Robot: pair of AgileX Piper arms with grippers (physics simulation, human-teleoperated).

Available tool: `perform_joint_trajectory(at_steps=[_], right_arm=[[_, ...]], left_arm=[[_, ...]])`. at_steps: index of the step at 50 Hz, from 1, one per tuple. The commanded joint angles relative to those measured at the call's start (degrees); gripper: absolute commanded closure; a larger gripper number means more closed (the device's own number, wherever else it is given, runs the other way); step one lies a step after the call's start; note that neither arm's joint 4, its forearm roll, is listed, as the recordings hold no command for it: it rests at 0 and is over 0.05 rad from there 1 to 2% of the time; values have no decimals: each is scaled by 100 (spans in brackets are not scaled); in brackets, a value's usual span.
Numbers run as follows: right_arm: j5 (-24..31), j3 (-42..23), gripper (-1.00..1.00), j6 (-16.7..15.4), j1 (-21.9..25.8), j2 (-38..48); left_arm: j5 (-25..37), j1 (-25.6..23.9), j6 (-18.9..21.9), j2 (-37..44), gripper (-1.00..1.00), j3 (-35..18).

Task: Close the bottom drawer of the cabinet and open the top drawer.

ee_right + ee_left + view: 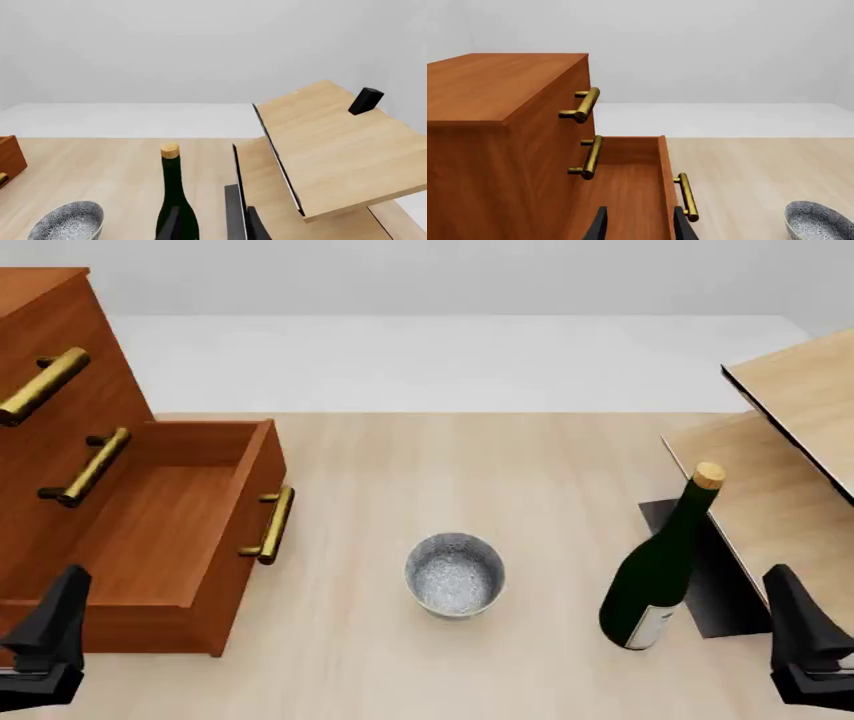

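1. Far left of my front view: the cabinet (pixel 54 370), tall reddish-brown wood, 3 stacked drawers w/ brass bar handles.
2. Top drawer (pixel 60 350) is flush w/ the cabinet face, handle (pixel 44 386) angled along the front.
3. Middle drawer handle (pixel 87 468) sits just below; that drawer also flush.
4. Bottom drawer (pixel 174 530) is pulled well out over the bench (pixel 534 470), a deep open box, nothing visible inside, its handle (pixel 274 525) on the front panel facing the bowl.
5. Left gripper (pixel 47 640) is at the lower left, near the drawer's near corner. In the left wrist view its two black fingers (pixel 602 225) are parted, holding nothing, one each side of the drawer's front panel.
6. Mid-bench: a patterned grey bowl (pixel 455 574), upright, apart from the drawer.
7. Right of it: a dark green wine bottle (pixel 657 575) w/ cork, upright.
8. Far right: a pale plywood structure (pixel 787 450), just beside the bottle.
9. Right gripper (pixel 801 640) is at the lower right; jaws parted, gripping nothing, per wrist cam.
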Motion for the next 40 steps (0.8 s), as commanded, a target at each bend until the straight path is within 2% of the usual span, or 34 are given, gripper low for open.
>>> perform_joint_trajectory(at_steps=[1,13,16,19,23,29,31,33,35,40], right_arm=[[-26,-7,-100,19,2,59],[-165,11,-100,23,24,194],[-178,13,-100,31,31,208],[-187,14,-100,37,32,217],[-221,15,-100,53,37,254],[-264,16,-100,57,40,303],[-278,16,-100,60,44,321],[-280,16,-100,59,45,322],[-281,16,-100,60,43,322],[-289,17,-100,60,33,331]], left_arm=[[-41,-4,0,67,-100,-11],[-279,-70,53,334,-100,-8],[-583,-63,26,628,-100,-38],[-761,-94,-80,893,-100,-189],[-892,-354,133,1135,-100,-473],[-1067,-592,210,1659,-100,-938],[-1075,-710,184,1764,-100,-1118],[-1123,-751,-9,1942,-100,-1208],[-1204,-830,98,2177,-100,-1339],[-1350,-1301,161,2699,-100,-1664]])
